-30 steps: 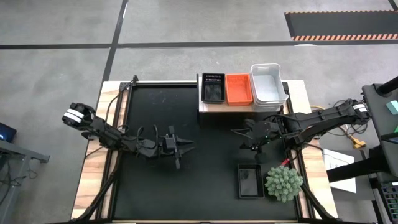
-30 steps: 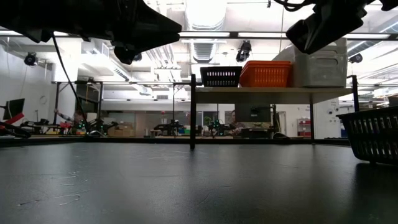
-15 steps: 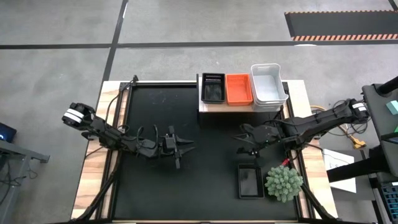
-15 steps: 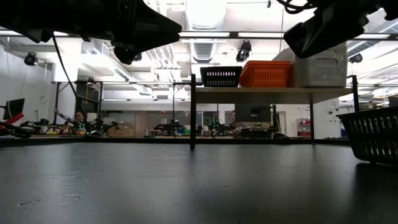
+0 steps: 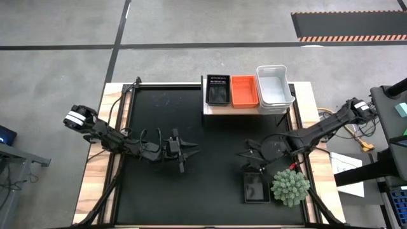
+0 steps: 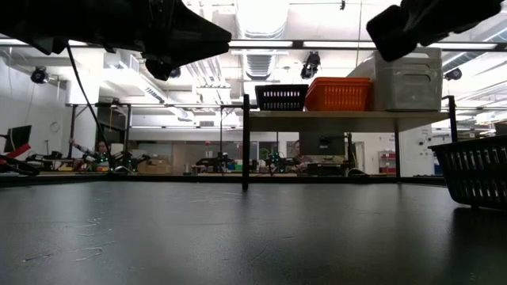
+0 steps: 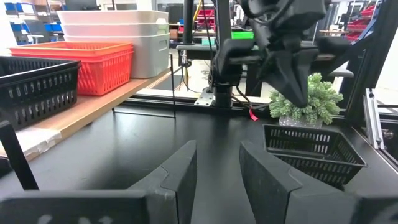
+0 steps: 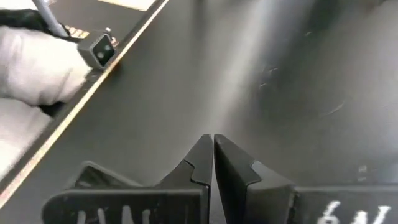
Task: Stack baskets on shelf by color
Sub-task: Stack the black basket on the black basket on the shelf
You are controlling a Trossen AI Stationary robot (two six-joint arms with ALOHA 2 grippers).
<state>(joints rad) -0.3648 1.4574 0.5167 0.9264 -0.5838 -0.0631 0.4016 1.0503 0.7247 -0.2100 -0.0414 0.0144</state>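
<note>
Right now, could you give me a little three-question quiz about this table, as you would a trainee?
1. True or false: the black basket on the mat lies beside the green plant.
2. Which basket sits in the middle on the shelf? A white, B orange, C black.
3. Fill in: the right gripper has its fingers ____.

Key: 1 true; 2 B; 3 shut.

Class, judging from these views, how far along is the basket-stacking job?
Done: black, orange and white plastic baskets sit on the light-wood shelf. In hand: nothing; the shut right gripper hovers near the last black basket beside the green plant. Left: shelving that basket. The left gripper waits, open.
</note>
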